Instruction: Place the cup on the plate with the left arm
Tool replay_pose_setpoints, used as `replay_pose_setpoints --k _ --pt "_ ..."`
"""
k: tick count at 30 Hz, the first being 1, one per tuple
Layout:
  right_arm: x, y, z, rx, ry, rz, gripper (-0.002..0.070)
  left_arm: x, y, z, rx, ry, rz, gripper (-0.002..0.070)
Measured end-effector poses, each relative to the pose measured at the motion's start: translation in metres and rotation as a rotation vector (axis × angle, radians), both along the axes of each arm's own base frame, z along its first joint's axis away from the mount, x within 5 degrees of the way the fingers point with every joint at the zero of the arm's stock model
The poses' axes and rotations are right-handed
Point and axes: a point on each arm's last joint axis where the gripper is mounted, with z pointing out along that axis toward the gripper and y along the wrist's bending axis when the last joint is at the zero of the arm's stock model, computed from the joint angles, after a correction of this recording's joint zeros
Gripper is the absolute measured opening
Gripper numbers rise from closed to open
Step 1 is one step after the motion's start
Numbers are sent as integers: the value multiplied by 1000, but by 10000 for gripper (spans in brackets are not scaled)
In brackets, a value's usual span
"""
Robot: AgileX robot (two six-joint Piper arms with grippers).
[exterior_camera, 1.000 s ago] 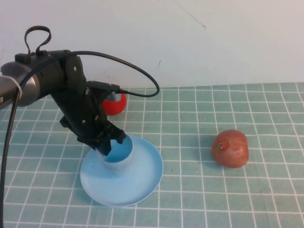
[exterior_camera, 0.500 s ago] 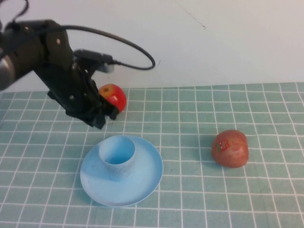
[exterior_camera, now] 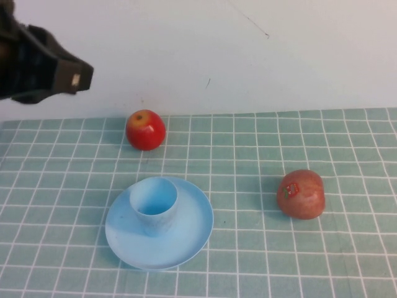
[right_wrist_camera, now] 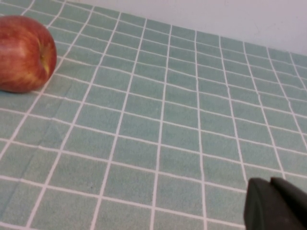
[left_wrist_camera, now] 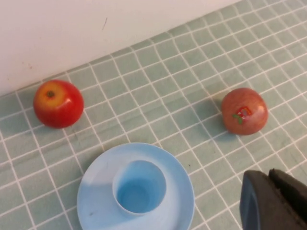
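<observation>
The light-blue cup [exterior_camera: 153,202] stands upright on the light-blue plate [exterior_camera: 192,239], a little left of the plate's middle. Both show in the left wrist view, the cup [left_wrist_camera: 139,187] on the plate [left_wrist_camera: 180,191]. The left arm [exterior_camera: 43,65] is raised high at the far left, well away from the cup. My left gripper [left_wrist_camera: 269,176] is shut and empty, high above the mat, off to one side of the plate. My right gripper [right_wrist_camera: 270,183] is shut and empty, low over the mat; it is out of the high view.
A red-yellow apple [exterior_camera: 146,129] sits behind the plate near the wall. A reddish apple with a sticker [exterior_camera: 301,194] sits to the plate's right; it also shows in the right wrist view [right_wrist_camera: 24,52]. A green checked mat [exterior_camera: 248,149] covers the table.
The left gripper let go of the cup, lifted off the plate and drew back up and to the left. The cup stays on the plate.
</observation>
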Motion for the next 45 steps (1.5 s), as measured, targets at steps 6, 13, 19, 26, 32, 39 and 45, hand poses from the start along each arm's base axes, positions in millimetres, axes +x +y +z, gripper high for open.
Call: replay_pose_setpoints --k 6,13,19,26,32,39,45 --pt "0 0 0 0 0 0 -2 -63 17 -3 -42 -43 4 2" --pt "0 0 0 0 0 0 -2 -103 33 -2 -5 -102 13 2" --pt "0 0 0 0 0 0 -2 -97 44 -10 42 -151 153 2" --pt "0 0 0 0 0 0 -2 -89 65 -86 -11 -282 386 2" --pt "0 0 0 0 0 0 -2 -115 78 -186 -78 -381 535 2" --pt "0 0 0 0 0 0 -2 -142 82 -265 -122 -533 569 1" --pt "0 0 0 0 0 0 -2 -146 82 -277 -66 -468 549 1"
